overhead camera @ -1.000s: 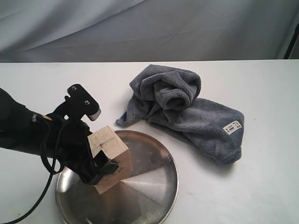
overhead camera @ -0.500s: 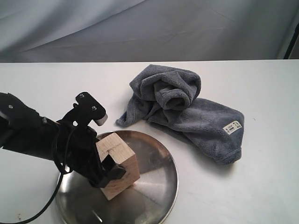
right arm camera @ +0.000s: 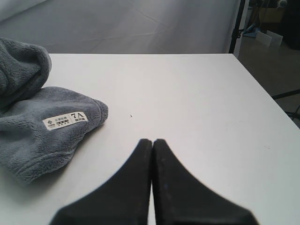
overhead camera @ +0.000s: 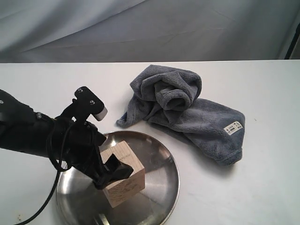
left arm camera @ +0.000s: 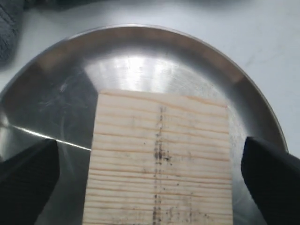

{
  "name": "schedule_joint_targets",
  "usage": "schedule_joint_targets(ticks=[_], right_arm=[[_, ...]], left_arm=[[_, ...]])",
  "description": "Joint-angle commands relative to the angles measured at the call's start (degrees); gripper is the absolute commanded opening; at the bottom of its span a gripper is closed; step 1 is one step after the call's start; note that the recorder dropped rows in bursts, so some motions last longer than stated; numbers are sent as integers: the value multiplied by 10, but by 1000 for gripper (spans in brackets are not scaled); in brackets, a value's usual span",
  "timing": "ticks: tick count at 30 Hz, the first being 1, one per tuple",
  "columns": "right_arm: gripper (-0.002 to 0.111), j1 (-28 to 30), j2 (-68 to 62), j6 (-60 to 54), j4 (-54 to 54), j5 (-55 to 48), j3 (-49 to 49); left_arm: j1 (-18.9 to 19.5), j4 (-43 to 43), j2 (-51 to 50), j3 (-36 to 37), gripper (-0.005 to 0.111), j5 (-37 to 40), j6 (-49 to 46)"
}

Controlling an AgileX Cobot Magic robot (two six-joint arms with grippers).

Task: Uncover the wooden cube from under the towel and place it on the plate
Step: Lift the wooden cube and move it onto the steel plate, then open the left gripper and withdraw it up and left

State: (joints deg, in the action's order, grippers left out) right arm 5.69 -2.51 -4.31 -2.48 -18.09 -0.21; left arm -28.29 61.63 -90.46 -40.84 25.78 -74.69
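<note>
The wooden cube [overhead camera: 131, 182] sits on the plate [overhead camera: 161, 161], lower left.
The left gripper [left arm camera: 150, 183] is spread, apparently clear of both sides; right gripper [right arm camera: 152, 143] pressed together. Rigid, likely light: grip flat opposite faces.

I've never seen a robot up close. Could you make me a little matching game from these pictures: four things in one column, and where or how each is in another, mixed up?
Things:
1. wooden cube
2. towel
3. plate
4. right gripper

Place or state:
A. blue-grey, bunched up on the white table, covering nothing that shows
B. black, shut, holding nothing
C. shiny metal, round, lying under another thing
D. pale tan, resting on the metal dish

Pairs: 1-D, 2-A, 3-C, 4-B.
</note>
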Motion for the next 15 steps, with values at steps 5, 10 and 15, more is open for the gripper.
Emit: schedule_joint_targets(ticks=[5, 10, 15], right_arm=[[0, -1, 3, 3, 0, 2, 2], [0, -1, 3, 3, 0, 2, 2], [0, -1, 3, 3, 0, 2, 2]], left_arm=[[-3, -12, 133, -2, 104, -31, -6], [-3, -12, 233, -2, 104, -97, 23], [-3, -12, 318, -2, 104, -157, 58]])
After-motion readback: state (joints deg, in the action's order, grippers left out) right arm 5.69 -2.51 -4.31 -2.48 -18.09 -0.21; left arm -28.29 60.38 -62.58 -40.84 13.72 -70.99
